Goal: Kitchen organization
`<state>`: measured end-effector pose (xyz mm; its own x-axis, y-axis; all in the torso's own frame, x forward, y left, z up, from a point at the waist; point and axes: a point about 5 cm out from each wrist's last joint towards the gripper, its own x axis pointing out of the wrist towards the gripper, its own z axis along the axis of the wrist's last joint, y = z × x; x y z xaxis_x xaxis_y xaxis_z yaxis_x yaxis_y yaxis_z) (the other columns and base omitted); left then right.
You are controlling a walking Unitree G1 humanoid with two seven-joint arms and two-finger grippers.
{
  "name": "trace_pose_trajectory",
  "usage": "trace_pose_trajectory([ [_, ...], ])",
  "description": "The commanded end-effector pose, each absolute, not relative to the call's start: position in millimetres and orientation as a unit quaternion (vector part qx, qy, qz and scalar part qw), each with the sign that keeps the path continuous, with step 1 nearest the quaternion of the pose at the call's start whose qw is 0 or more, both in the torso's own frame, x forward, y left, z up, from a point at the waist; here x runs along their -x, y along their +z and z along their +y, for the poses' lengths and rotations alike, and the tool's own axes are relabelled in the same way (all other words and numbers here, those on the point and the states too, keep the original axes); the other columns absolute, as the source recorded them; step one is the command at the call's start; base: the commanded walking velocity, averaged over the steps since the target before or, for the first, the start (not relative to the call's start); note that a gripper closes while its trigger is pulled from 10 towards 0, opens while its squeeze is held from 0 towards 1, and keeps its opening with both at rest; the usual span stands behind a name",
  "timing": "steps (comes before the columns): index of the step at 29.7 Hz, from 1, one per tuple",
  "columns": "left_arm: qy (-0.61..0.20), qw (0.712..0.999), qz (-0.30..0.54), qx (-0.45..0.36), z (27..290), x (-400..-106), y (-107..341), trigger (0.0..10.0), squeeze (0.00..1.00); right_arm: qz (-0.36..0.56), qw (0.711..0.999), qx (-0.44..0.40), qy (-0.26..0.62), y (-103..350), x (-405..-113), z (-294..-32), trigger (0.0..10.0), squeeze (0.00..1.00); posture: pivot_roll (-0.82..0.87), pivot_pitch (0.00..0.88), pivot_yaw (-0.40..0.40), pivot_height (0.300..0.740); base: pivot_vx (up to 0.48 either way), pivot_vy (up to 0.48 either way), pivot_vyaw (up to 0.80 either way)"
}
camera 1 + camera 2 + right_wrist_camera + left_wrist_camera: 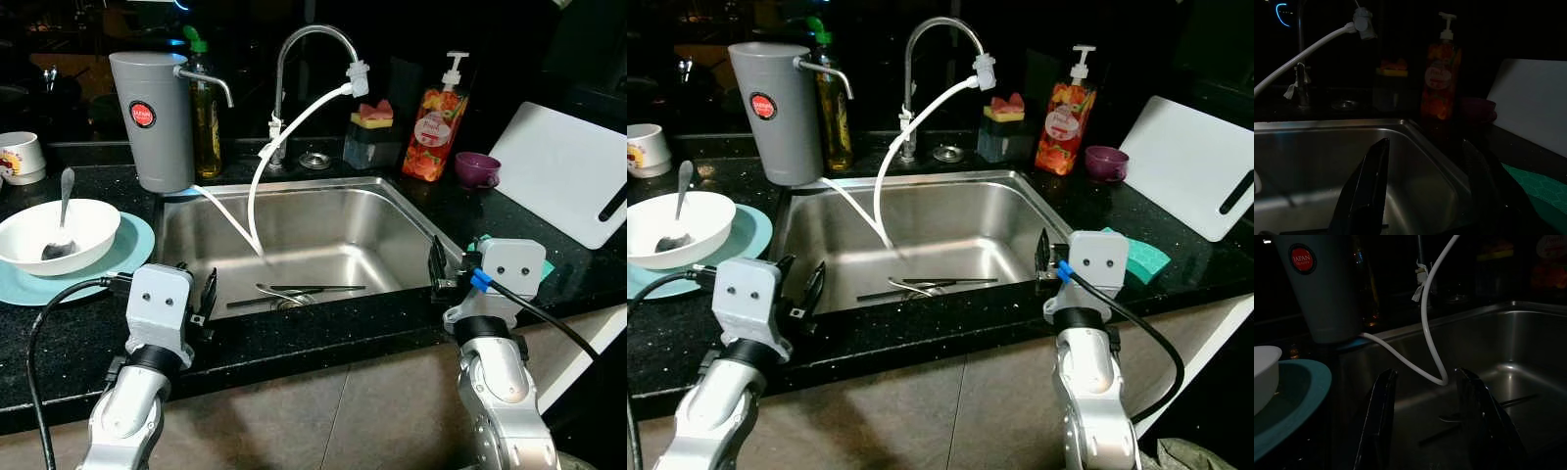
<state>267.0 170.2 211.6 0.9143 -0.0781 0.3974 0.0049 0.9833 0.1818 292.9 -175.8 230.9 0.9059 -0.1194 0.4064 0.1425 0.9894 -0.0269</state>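
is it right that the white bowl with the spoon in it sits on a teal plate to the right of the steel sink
Not quite: the white bowl with the metal spoon sits on the teal plate to the left of the steel sink, as the left eye view shows.

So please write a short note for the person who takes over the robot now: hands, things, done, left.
Left hand: open, holding nothing, at the sink's front left edge.
Right hand: open, holding nothing, at the front right edge.
In the sink: cutlery near the drain.
On the counter left: white bowl with spoon on a teal plate.
By the right hand: green sponge.
Done: nothing visible yet.
Left: cutlery, bowl and plate.
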Motion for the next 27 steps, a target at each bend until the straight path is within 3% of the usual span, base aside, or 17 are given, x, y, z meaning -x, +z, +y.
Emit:
trace_pose_trajectory([
  [1,-0.023,0.975,-0.205,-0.086,168.0,-268.1,209.8,10.0,0.0,-0.207,0.975,0.029,-0.069,230.2,-293.3,-177.9,10.0,0.0,0.12,0.095,-0.093,0.74,0.0,0.0,0.0],
  [27,-0.022,0.975,-0.205,-0.087,168.3,-268.6,209.7,10.0,0.0,-0.207,0.975,0.028,-0.072,230.1,-293.0,-178.0,10.0,0.0,0.12,0.1,-0.091,0.74,0.0,0.0,0.0],
])
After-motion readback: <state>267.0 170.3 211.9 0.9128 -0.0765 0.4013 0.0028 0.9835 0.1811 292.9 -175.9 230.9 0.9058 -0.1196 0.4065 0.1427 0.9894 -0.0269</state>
